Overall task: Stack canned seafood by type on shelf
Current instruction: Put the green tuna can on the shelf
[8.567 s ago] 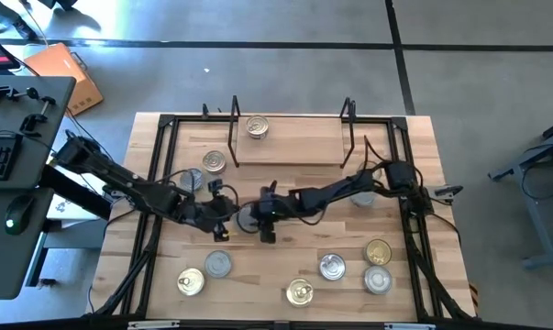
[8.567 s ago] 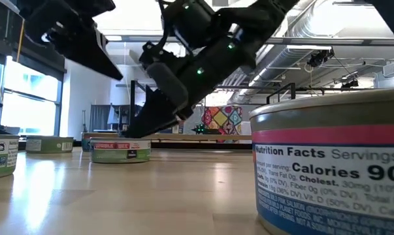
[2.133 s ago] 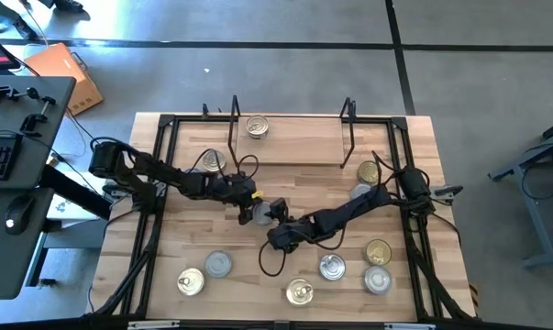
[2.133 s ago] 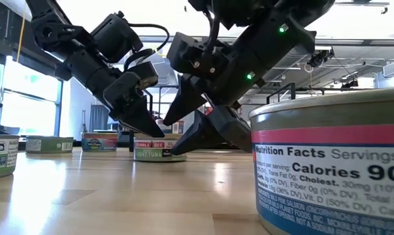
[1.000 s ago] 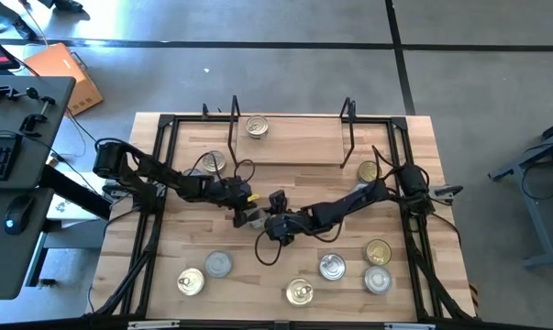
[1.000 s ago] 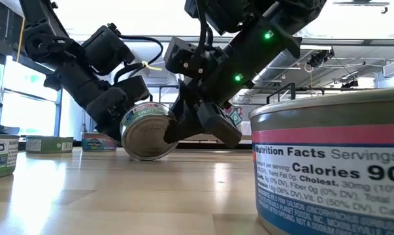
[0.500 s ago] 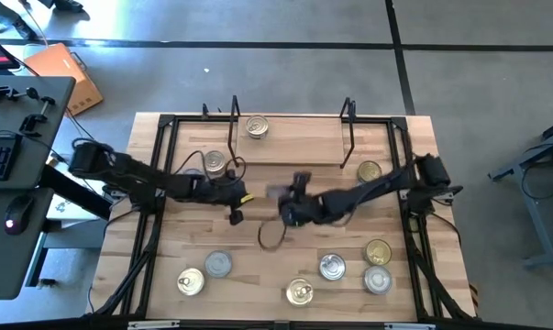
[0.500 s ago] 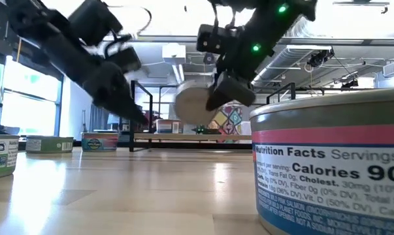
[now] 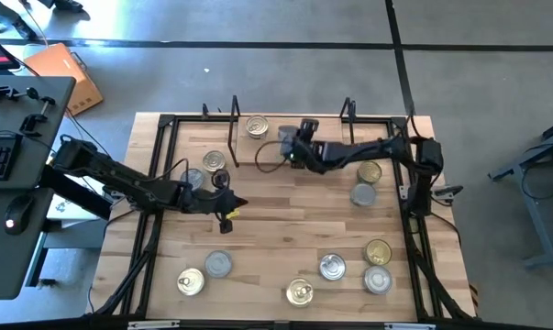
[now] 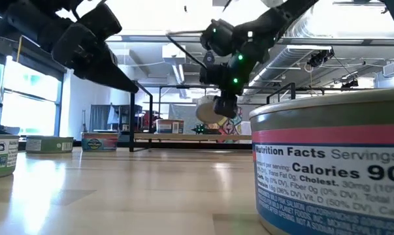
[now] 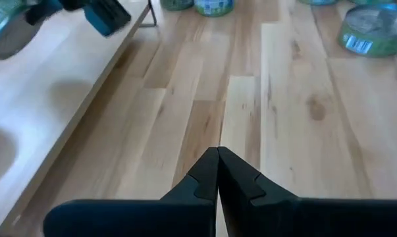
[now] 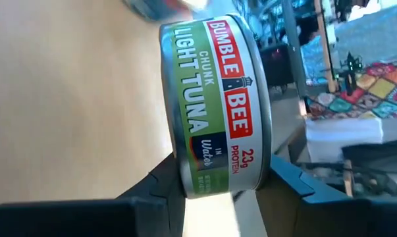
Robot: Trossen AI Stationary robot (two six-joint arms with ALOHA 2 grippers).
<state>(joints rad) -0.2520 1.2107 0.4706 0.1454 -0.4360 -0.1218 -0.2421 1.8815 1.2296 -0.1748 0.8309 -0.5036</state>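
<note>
While the right gripper [image 9: 288, 152] hangs over the shelf [image 9: 290, 143] at the far side of the table [image 9: 276, 247], seen from above, it sits near the shelf's middle with a can between its fingers, though the can is mostly hidden here. A gold-lidded can [image 9: 256, 126] already stands on the shelf toward its left end. The left gripper [image 9: 230, 209] hovers low over bare wood left of centre, beside two cans [image 9: 214, 163] near the shelf's left corner. More cans sit along the near edge [image 9: 332, 267] and by the right rail [image 9: 370, 172].

From table height, the right gripper [image 10: 217, 108] holds its can [image 10: 208, 111] in the air above the shelf board [image 10: 183, 136]. The left arm's fingers [image 10: 121, 81] slant down, clear of the table. A big can [image 10: 330, 163] fills the near right corner.

Past the left wrist, the fingers [image 11: 216, 172] are pressed together with nothing between them, and the shelf board [image 11: 47, 99] runs alongside.

Past the right wrist, the fingers [image 12: 160, 187] clamp a green-labelled tuna can [image 12: 214, 105] by its rim, turned on its side in this picture, over the pale board [image 12: 66, 99].
</note>
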